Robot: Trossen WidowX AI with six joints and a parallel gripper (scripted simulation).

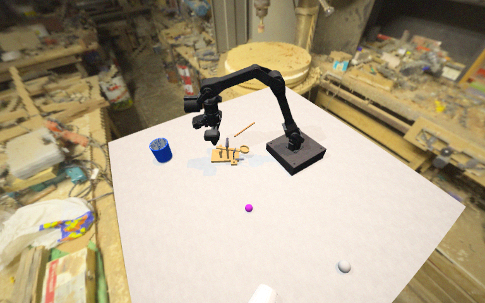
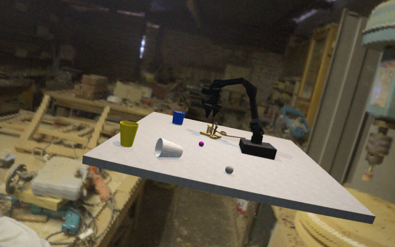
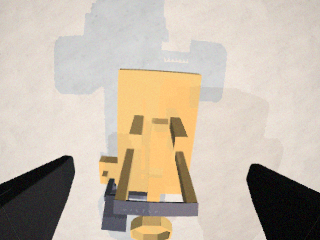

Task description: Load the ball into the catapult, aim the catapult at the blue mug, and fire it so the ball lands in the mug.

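The tan catapult (image 1: pixel 216 157) (image 2: pixel 208 135) (image 3: pixel 160 95) stands on the table in front of the arm's base. Its arm's round cup (image 3: pixel 151 233) points toward the base, and I see no ball in it. The blue mug (image 1: pixel 162 153) (image 2: pixel 178 118) stands upright beyond the catapult's far end. A small magenta ball (image 1: pixel 248 207) (image 2: pixel 201 143) and a larger grey-white ball (image 1: pixel 343 266) (image 2: pixel 229 170) lie apart on the table. My gripper (image 1: pixel 214 143) (image 2: pixel 211 117) (image 3: pixel 164 171) is wide open and empty above the catapult, with one finger on each side of it in the wrist view.
A thin orange stick (image 1: pixel 244 129) (image 2: pixel 236 137) lies near the catapult. A white cup (image 1: pixel 263 295) (image 2: pixel 172 149) lies on its side, and a yellow cup (image 2: pixel 128 135) stands near a table corner. The arm's black base (image 1: pixel 292 162) (image 2: pixel 257 150) sits beyond the catapult's cup end.
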